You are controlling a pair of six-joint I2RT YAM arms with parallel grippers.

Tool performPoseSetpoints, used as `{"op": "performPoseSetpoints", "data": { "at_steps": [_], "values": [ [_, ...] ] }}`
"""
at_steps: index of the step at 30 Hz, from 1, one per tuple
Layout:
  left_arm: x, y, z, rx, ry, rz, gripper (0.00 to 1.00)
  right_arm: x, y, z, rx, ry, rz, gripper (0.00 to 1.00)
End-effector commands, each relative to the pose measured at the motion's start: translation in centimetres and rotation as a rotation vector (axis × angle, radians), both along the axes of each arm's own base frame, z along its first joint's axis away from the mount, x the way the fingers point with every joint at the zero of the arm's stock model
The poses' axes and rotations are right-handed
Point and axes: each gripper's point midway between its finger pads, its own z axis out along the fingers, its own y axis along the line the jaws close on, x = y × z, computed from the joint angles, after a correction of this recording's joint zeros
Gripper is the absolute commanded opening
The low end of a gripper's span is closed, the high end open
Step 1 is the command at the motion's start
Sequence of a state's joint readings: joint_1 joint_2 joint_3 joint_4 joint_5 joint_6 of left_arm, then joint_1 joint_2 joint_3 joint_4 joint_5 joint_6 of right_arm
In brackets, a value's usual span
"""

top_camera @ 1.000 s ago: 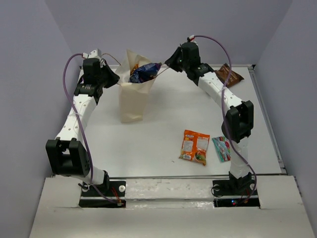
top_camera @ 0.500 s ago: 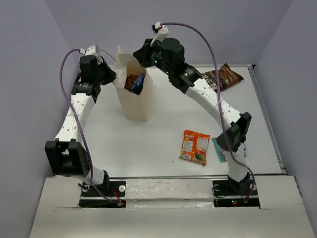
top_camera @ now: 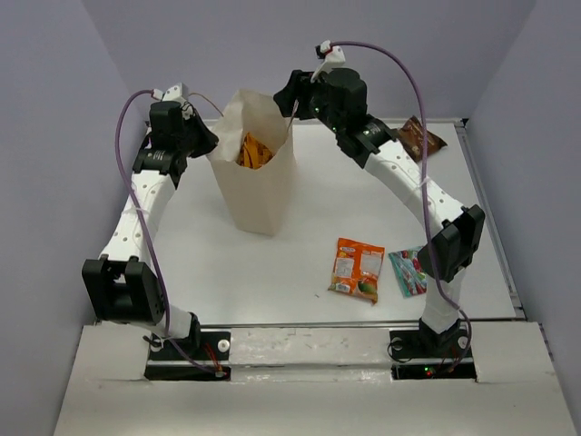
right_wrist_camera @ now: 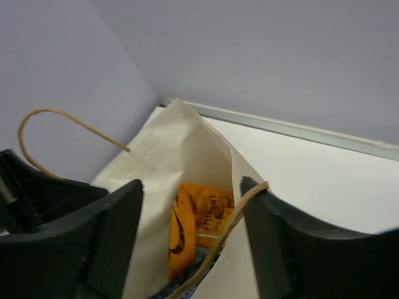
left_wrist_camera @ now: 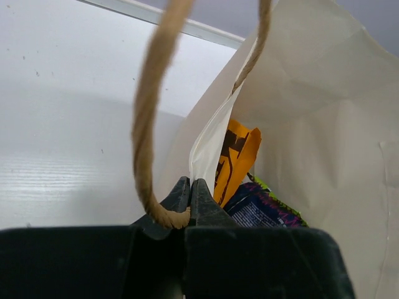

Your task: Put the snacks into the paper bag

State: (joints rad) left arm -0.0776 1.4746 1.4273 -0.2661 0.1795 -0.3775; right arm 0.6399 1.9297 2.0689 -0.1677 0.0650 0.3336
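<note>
Upright on the far left part of the tabletop (top_camera: 272, 263) stands the paper bag (top_camera: 259, 182), its mouth open between the two arms. The left jaws are pressed together on the bag's left rim, right at the foot of one brown cord handle (left_wrist_camera: 144, 124), which loops up in front of the left wrist camera. The right jaws stand wide apart at the bag's far right upper edge and hold nothing; in the right wrist view the two dark fingers (right_wrist_camera: 115, 233) sit either side of the open mouth, and the other cord handle (right_wrist_camera: 227, 233) runs up against the finger on the right of that view. Inside the bag the large orange-yellow chip bag (top_camera: 253, 150) stands on end, and the left wrist view shows the dark blue bag (left_wrist_camera: 259, 208) low down beside it. Three snacks lie outside on the tabletop: the brown bag (top_camera: 420, 138) at the far right edge, partly behind the right arm, and the small orange packet (top_camera: 357, 269) and small teal-green packet (top_camera: 406, 272) side by side near the right arm's base, well apart from the paper bag.
</note>
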Motion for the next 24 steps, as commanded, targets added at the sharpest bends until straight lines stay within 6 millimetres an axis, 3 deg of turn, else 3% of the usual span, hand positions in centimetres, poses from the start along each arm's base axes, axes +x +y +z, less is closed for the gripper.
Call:
{"op": "performPoseSetpoints", "data": {
  "at_steps": [1,3,4,6,7,8,10,11,12,14,16,18,19,20,22,23,24],
  "values": [
    [-1.0,0.0,1.4,-0.033,-0.022,0.015,0.0,-1.5,-4.5,4.7,-0.003,-0.052,-0.026,0.77],
    [-0.8,0.1,1.3,-0.038,-0.018,0.027,0.0,-2.5,-5.2,4.4,-0.079,-0.035,-0.012,0.99],
    [-0.8,0.2,1.5,-0.036,-0.021,0.032,0.0,-3.4,-5.8,3.4,-0.137,0.007,-0.004,1.0],
    [-0.6,0.3,1.3,-0.031,-0.016,0.042,0.0,-5.9,-7.6,4.6,-0.162,-0.003,-0.002,1.0],
    [-0.6,0.4,1.3,-0.03,-0.014,0.044,0.0,-6.7,-8.1,2.7,-0.182,0.044,-0.001,1.0],
    [-0.5,0.4,1.3,-0.029,-0.014,0.046,0.0,-9.1,-9.8,5.1,-0.143,0.009,-0.013,1.0],
    [-0.5,0.5,0.9,-0.03,-0.006,0.048,0.0,-11.3,-11.4,5.5,-0.11,0.017,-0.031,1.0],
    [-0.6,0.4,0.8,-0.029,-0.003,0.047,0.0,-11.9,-12.1,3.4,-0.105,0.078,-0.057,1.0],
    [-0.6,0.5,0.7,-0.027,0.001,0.049,0.0,-14.0,-13.8,4.7,-0.069,0.06,-0.075,1.0],
    [-0.6,0.5,0.5,-0.024,0.006,0.048,0.0,-15.5,-15.4,2.5,-0.043,0.142,-0.129,1.0],
    [-0.7,0.4,0.3,-0.027,0.015,0.043,0.0,-17.4,-18.0,-3.4,-0.1,0.301,-0.223,1.0],
    [-0.6,0.3,0.3,-0.033,0.016,0.039,0.0,-17.6,-21.7,-8.0,-0.152,0.415,-0.425,1.0],
    [-0.6,0.2,0.2,-0.035,0.018,0.037,0.0,-18.0,-23.1,-11.7,-0.219,0.487,-0.486,1.0],
    [-0.6,0.2,0.2,-0.037,0.016,0.036,0.0,-17.4,-25.3,-13.2,-0.216,0.534,-0.558,1.0],
    [-0.5,0.0,0.2,-0.039,0.015,0.029,0.0,-15.5,-27.2,-15.4,-0.162,0.613,-0.595,1.0],
    [-0.6,-0.1,0.4,-0.044,0.013,0.024,0.0,-13.7,-27.6,-15.0,-0.08,0.586,-0.599,1.0],
    [-0.6,-0.3,0.5,-0.049,0.008,0.018,0.0,-12.2,-29.7,-15.3,0.019,0.598,-0.643,1.0]
  ]
}}
